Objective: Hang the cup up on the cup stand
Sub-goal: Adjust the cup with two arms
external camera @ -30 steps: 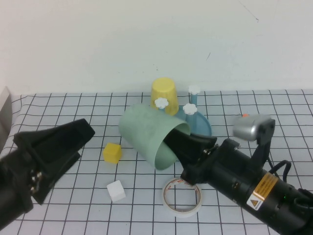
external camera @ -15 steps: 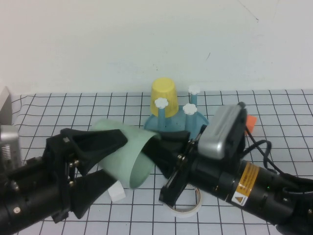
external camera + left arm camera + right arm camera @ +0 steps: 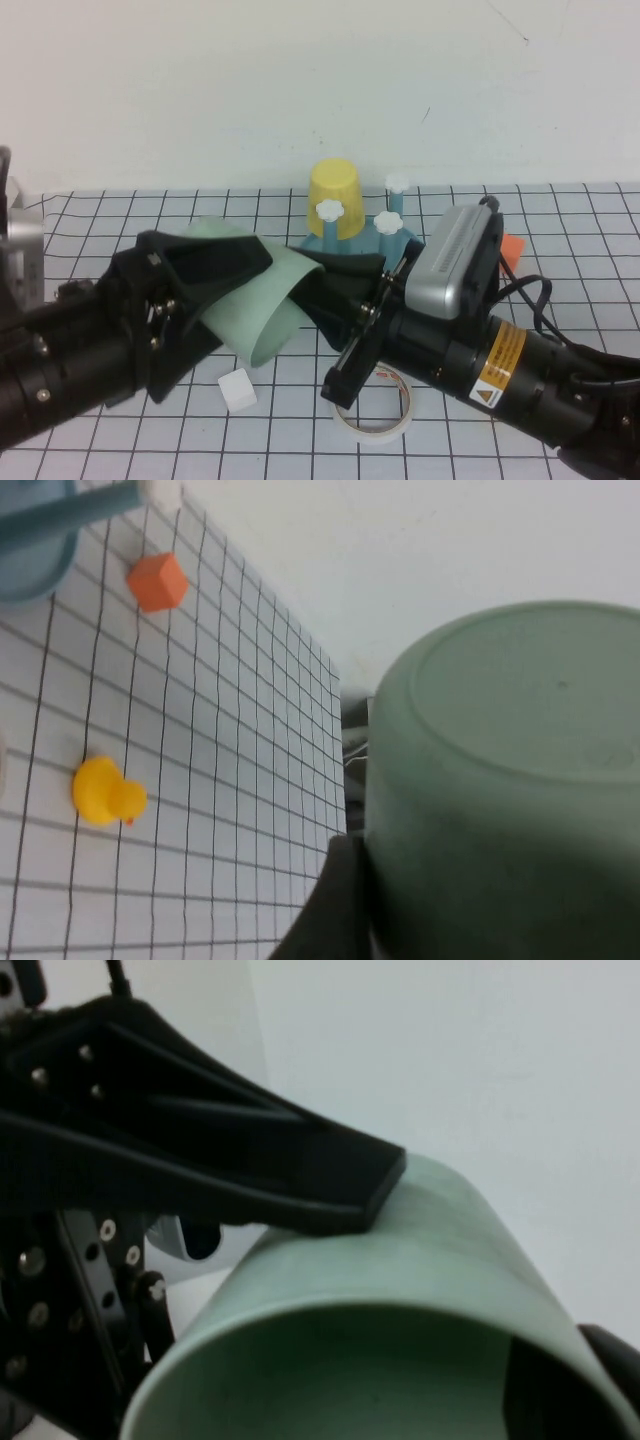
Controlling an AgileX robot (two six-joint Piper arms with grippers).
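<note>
The mint-green cup (image 3: 255, 300) hangs tilted above the table, bottom toward my left arm and mouth toward my right. My right gripper (image 3: 315, 285) is shut on its rim, one finger inside the mouth (image 3: 560, 1390) and one outside. My left gripper (image 3: 240, 305) stands open around the cup's bottom end, a finger (image 3: 300, 1175) lying along the outer wall. The lower right of the left wrist view is filled by the cup's round base (image 3: 510, 780). The blue cup stand (image 3: 405, 248) is behind them, and a yellow cup (image 3: 335, 190) sits upside down on one peg.
A white cube (image 3: 237, 390) and a tape roll (image 3: 375, 408) lie on the checked cloth below the arms. An orange cube (image 3: 512, 247) sits right of the stand. The left wrist view also shows a yellow duck (image 3: 107, 793) on the cloth.
My right arm swung the cup leftward. My left gripper came in from the left and slid its open fingers over the cup's bottom end, covering the yellow cube.
</note>
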